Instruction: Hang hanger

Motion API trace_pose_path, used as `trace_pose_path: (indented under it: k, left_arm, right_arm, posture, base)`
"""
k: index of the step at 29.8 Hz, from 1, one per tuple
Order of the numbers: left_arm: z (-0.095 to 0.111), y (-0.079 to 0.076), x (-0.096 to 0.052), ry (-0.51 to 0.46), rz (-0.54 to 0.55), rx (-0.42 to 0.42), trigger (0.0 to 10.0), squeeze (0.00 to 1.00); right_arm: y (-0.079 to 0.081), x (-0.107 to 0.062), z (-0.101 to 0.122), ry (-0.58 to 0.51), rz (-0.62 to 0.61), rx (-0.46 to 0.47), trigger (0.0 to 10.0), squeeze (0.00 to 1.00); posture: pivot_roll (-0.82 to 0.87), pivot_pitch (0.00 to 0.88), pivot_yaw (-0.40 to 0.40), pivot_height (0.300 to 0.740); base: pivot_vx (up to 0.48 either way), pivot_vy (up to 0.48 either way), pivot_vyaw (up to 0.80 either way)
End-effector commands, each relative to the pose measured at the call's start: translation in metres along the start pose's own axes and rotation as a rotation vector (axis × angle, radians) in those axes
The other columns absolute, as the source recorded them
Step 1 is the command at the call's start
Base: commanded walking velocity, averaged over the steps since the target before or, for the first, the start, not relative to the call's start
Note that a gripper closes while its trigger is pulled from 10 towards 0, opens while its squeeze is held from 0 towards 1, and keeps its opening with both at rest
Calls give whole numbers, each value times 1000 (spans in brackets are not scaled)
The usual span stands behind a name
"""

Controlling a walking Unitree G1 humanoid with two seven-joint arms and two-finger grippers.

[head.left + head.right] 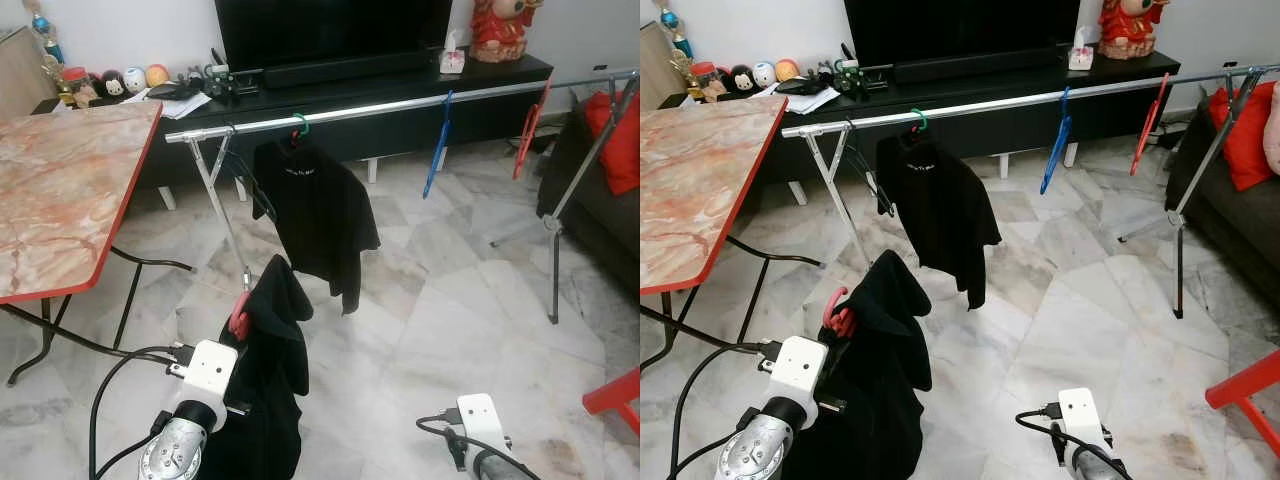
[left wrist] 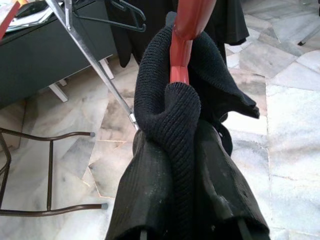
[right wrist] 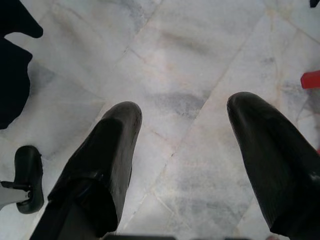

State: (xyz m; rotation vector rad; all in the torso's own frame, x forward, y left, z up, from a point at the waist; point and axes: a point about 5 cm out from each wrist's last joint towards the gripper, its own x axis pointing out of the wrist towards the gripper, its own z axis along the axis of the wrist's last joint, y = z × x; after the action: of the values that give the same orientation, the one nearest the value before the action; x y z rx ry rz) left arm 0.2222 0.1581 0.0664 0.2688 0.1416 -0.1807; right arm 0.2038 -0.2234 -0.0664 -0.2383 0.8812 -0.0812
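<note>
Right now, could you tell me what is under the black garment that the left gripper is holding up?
A red hanger pokes out of the black garment; its hook shows, but the rest is covered. The left gripper has fabric pinched between its fingers.

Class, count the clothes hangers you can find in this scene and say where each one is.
5: green hanger on the rail under a black garment, bare black hanger near the rail's left end, blue hanger, red hanger further right, and the red hanger in the left gripper. Others may be hidden.

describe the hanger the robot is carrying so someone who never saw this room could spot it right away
Start at the long silver clothes rail in front of the black TV cabinet, then drop to the near floor where the left gripper is. The red hanger rises from it, draped in a black knit garment; the others all hang on the rail.
</note>
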Motion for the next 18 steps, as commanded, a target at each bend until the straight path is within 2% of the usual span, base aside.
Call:
trace_pose_path:
  k: [1, 4, 5, 6, 8, 9, 10, 11, 12, 13, 14, 15, 16, 18]
  left_arm:
    - [10, 6, 3, -42, 22, 9, 10000, 0]
    - [10, 6, 3, -41, 24, 8, 10000, 0]
    - [9, 8, 2, -38, 31, 3, 10000, 0]
    - [9, 8, 2, -37, 33, 1, 10000, 0]
    - [9, 8, 2, -37, 34, 0, 10000, 0]
    - [9, 8, 2, -37, 35, 0, 10000, 0]
    - [9, 9, 2, -37, 39, 0, 10000, 0]
    - [9, 10, 2, -37, 41, 0, 10000, 0]
    - [9, 10, 2, -36, 42, 0, 10000, 0]
    - [8, 11, 2, -35, 44, 0, 10000, 0]
    - [8, 11, 2, -34, 45, 0, 10000, 0]
    - [8, 12, 2, -33, 47, 1, 10000, 0]
    - [8, 12, 1, -31, 50, 1, 10000, 0]
    - [7, 14, 1, -28, 56, 0, 10000, 0]
  right_arm:
    - [5, 0, -1, 7, 26, 23, 10000, 1000]
    - [8, 0, 2, -28, 56, 55, 10000, 1000]
    - [8, 0, -2, 11, 47, 43, 10000, 1000]
    - [8, 0, -3, 15, 45, 35, 10000, 0]
    - [8, 0, -3, 15, 44, 29, 10000, 0]
    - [7, -1, -4, 7, 43, 28, 10000, 1000]
    - [3, -2, -8, 22, 34, 16, 10000, 1000]
    - [1, -2, -12, 44, 34, 13, 10000, 424]
    - [0, -3, -15, 59, 36, 11, 10000, 424]
    - [-2, -3, -16, 51, 35, 15, 10000, 0]
    - [-4, -3, -16, 41, 35, 20, 10000, 0]
    - [-7, -4, -17, 37, 27, 25, 10000, 784]
    - [-8, -4, -18, 39, 32, 34, 10000, 1000]
    - [-10, -4, -20, 55, 43, 25, 10000, 1000]
  posture:
    - [-3, 0, 86, 740]
    - [-3, 0, 86, 740]
    - [-3, 0, 86, 740]
    - [-3, 0, 86, 740]
    - [-3, 0, 86, 740]
    - [-1, 0, 85, 740]
    - [1, 0, 83, 740]
    - [0, 0, 83, 740]
    - [1, 0, 82, 740]
    - [2, 0, 82, 740]
    - [3, 0, 82, 740]
    - [3, 0, 82, 740]
    - [3, 0, 82, 740]
    - [-1, 0, 83, 740]
  base:
    - [0, 0, 0]
    - [0, 0, 0]
    - [0, 0, 0]
    - [0, 0, 0]
    - [0, 0, 0]
    - [0, 0, 0]
    - [0, 0, 0]
    - [0, 0, 0]
    - [0, 0, 0]
    - [0, 0, 0]
    - [0, 0, 0]
    - [0, 0, 0]
    - [0, 0, 0]
    - [0, 0, 0]
